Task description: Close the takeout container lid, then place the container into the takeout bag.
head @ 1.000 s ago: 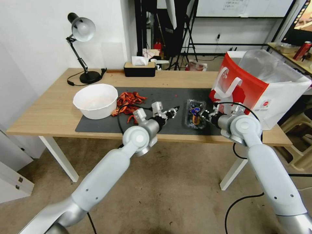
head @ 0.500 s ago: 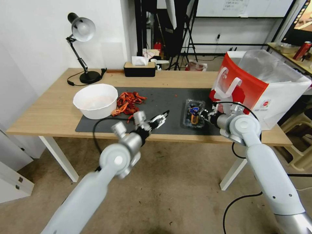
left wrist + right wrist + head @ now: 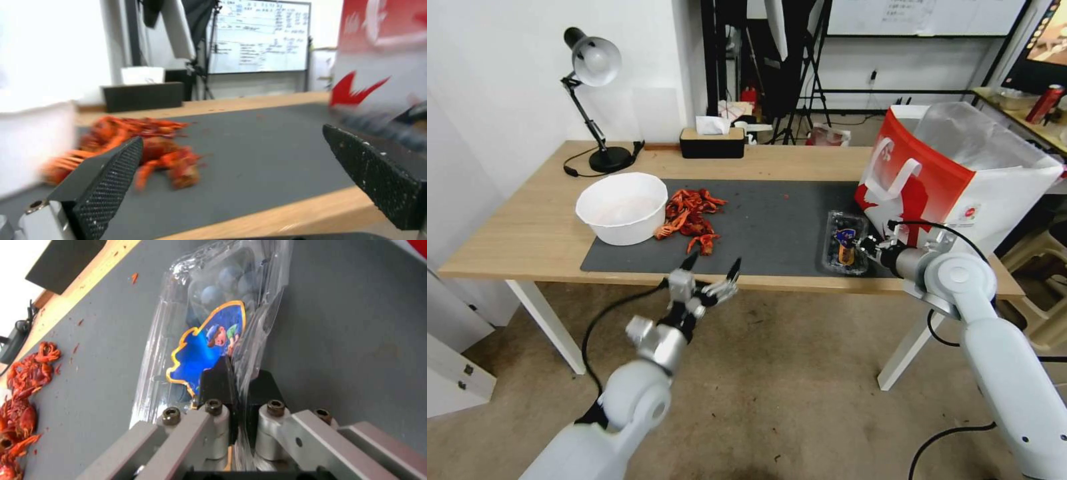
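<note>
The container [image 3: 844,248] is a small clear clamshell holding dark blueberries, low on the dark mat [image 3: 774,213] right beside the bag's base. Its lid [image 3: 222,290], clear with a blue yellow-edged sticker [image 3: 200,350], lies down over the berries. My right gripper [image 3: 866,248] is shut on the container's rim [image 3: 242,373], with thin plastic pinched between its black fingers. The takeout bag [image 3: 954,173], red and white with a foil lining, stands open just behind the right gripper. My left gripper [image 3: 714,268] hangs open off the table's front edge, holding nothing; its pads [image 3: 106,180] stand wide apart.
A pile of red crayfish [image 3: 690,217] lies on the mat beside a large white bowl [image 3: 622,207]. A desk lamp [image 3: 590,100] and a black tissue box [image 3: 712,141] stand at the back. The wooden table [image 3: 514,227] ends just in front of the mat.
My left arm has pulled back from over the mat to below the table's front edge, and its gripper has opened. My right gripper has shifted the container to the right, closer to the bag.
</note>
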You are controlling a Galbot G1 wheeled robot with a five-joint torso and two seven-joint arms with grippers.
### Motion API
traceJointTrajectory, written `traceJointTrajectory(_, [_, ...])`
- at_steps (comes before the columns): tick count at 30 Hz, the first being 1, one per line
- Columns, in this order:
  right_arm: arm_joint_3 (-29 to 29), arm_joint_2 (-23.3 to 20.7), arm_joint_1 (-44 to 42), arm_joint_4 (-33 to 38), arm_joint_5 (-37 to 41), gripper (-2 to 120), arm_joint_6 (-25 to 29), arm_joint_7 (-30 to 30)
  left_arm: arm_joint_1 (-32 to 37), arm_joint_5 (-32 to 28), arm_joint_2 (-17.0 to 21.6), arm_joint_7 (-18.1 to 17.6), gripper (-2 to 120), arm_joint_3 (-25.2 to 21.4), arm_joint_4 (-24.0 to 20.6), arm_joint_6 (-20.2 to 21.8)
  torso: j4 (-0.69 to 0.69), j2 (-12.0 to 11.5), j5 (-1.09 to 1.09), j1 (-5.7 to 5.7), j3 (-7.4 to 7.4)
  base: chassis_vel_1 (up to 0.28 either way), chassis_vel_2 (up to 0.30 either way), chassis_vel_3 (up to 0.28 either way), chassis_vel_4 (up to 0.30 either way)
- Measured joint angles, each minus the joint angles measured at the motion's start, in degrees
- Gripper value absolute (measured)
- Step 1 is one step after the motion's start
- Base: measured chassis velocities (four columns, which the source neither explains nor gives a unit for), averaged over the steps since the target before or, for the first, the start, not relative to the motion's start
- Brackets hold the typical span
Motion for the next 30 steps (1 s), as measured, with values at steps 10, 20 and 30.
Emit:
traceJointTrajectory(10, [0.05, 0.52, 0.35, 0.2, 0.86, 0, -0.01, -1.3, 5.47, 7.7, -2.27, -8.06, 100, -0.96, 1.7, -0.28, -0.01, -0.01, 0.03, 0.0, 0.02, 0.0, 0.0, 0.0, 0.0])
traceJointTrajectory(20, [0.16, 0.7, 0.57, 1.58, 2.17, 0, -0.06, -3.15, 6.27, 7.71, -3.7, -9.14, 100, -1.25, 2.52, -0.11, -0.01, -0.02, 0.02, 0.0, 0.02, 0.0, 0.0, 0.0, 0.0])
traceJointTrajectory(30, [0.6, 0.09, 0.86, 6.3, 2.0, 0, 4.63, -10.42, 7.92, 7.48, -5.01, -9.17, 100, -2.66, 2.31, -0.24, -0.01, -0.02, 0.01, 0.0, 0.02, 0.0, 0.0, 0.0, 0.0])
